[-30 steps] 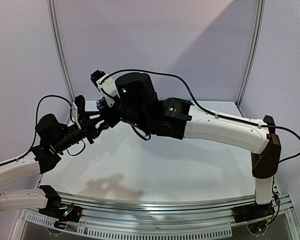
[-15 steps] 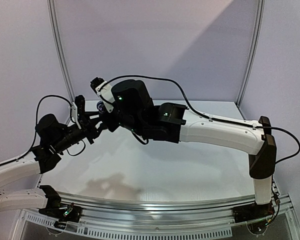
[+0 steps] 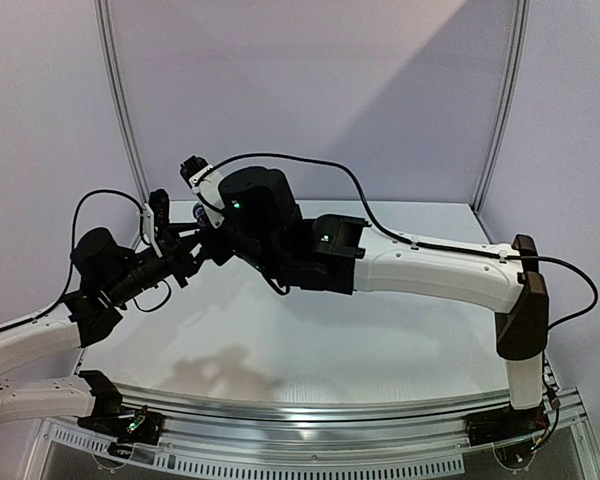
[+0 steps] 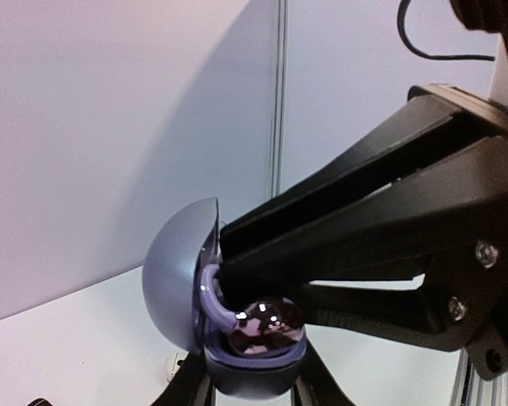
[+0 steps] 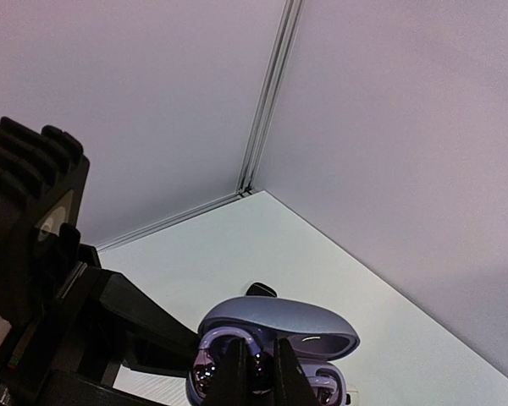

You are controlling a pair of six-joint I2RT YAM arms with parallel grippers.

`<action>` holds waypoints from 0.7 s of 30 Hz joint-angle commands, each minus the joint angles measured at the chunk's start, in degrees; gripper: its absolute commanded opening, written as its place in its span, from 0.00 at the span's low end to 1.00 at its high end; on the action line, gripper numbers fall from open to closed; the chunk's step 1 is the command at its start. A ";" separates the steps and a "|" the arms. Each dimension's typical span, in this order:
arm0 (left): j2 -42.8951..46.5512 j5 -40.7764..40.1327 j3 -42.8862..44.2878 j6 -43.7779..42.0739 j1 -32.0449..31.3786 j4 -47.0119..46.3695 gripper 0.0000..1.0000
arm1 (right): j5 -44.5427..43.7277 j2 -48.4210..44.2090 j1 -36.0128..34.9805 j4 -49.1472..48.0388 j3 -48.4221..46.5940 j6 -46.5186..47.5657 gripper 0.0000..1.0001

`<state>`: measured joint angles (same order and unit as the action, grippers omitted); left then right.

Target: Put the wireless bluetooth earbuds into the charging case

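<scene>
One earbud (image 4: 267, 326) just beside right pincer (image 5: 260, 372)

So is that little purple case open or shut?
Open. The charging case has its lid tipped up away from the base, and a shiny earbud shows inside. The right wrist view shows the lid raised too.

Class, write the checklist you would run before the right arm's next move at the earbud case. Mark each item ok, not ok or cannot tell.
1. The lid of the charging case is open: ok.
2. The left gripper is clamped on the case: ok.
3. The right gripper has its tips at the case opening: ok.
4. A glossy earbud is lying in the case: ok.
5. That earbud is fully seated: cannot tell.
6. The right gripper is free of any earbud: cannot tell.
</scene>
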<state>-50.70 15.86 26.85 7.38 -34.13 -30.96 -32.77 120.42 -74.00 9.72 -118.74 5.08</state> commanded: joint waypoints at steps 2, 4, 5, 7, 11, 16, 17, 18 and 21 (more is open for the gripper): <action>0.24 -0.82 0.98 0.59 -0.72 -1.84 0.00 | -3.03 2.94 -0.51 -0.32 1.17 2.50 0.00; 0.37 -1.27 0.97 0.53 -0.61 -1.59 0.00 | -3.61 2.73 -0.53 -0.04 2.05 2.50 0.00; 0.46 -1.42 0.85 0.58 -0.55 -1.58 0.00 | -3.77 2.52 -0.49 -0.33 2.76 2.28 0.00; 0.59 -1.47 0.75 0.73 -0.50 -1.70 0.00 | -3.76 1.62 -0.47 -1.06 4.20 2.28 0.01; 0.51 -0.83 0.68 0.59 -0.43 -2.43 0.00 | -4.30 1.56 -0.50 -1.39 4.92 2.39 0.02; 0.48 1.62 0.79 0.76 -0.41 -2.70 0.00 | -5.11 2.87 -0.52 -3.47 3.42 4.08 0.02; 0.55 1.52 0.80 0.95 -0.41 -2.55 0.00 | -5.11 3.15 -0.50 -3.29 2.89 4.35 0.02; 0.66 1.09 0.79 0.86 -0.42 -2.57 0.00 | -5.23 3.50 -0.46 -3.14 2.81 4.53 0.02; 0.94 0.13 0.84 0.47 -0.41 -2.90 0.00 | -5.55 3.55 -0.49 -2.86 3.83 4.29 0.02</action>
<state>-50.76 15.38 26.79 7.79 -34.13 -28.27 -36.73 121.23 -74.56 4.40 -115.57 8.47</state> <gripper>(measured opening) 0.289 0.082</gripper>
